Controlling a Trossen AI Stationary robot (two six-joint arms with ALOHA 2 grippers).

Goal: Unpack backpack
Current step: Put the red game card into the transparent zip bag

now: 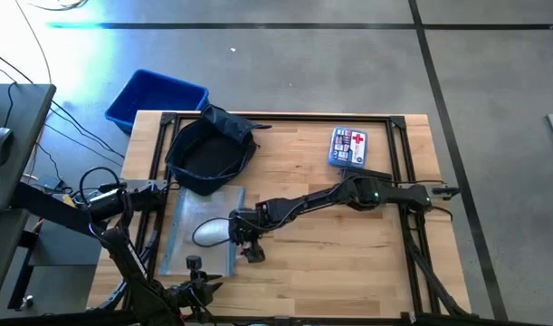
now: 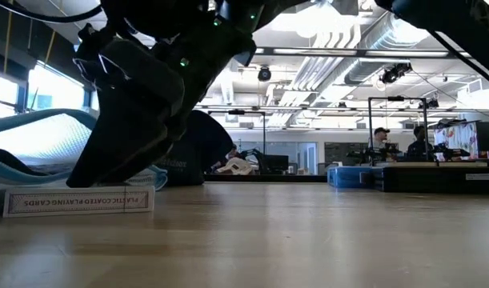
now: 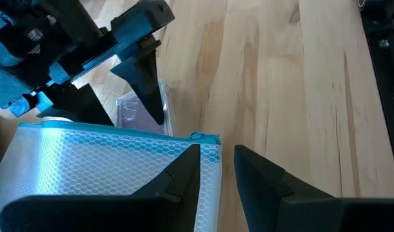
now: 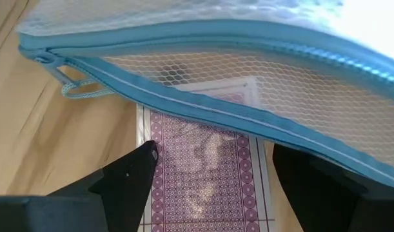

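The floppy dark navy fabric backpack (image 1: 210,149) lay open at the table's far left. The right gripper (image 4: 209,187) stood spread over a purple-backed playing-card box (image 4: 206,174) beside the clear mesh zip pouch (image 1: 202,231). The left gripper (image 3: 217,169) hung part open above that pouch's corner.

Bare table (image 1: 348,263) right of pouch (image 1: 204,231), seemingly unobstructed

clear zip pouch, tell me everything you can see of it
The clear zip pouch is a flat, see-through plastic bag with a mesh-like pattern, a light blue zipper edge and a blue cord pull. It lies on the wooden table, just in front of the backpack. The left gripper hovers part open above its corner by the zipper end. The right gripper is open right at the pouch's edge, over a patterned playing card box that shows partly under the pouch.
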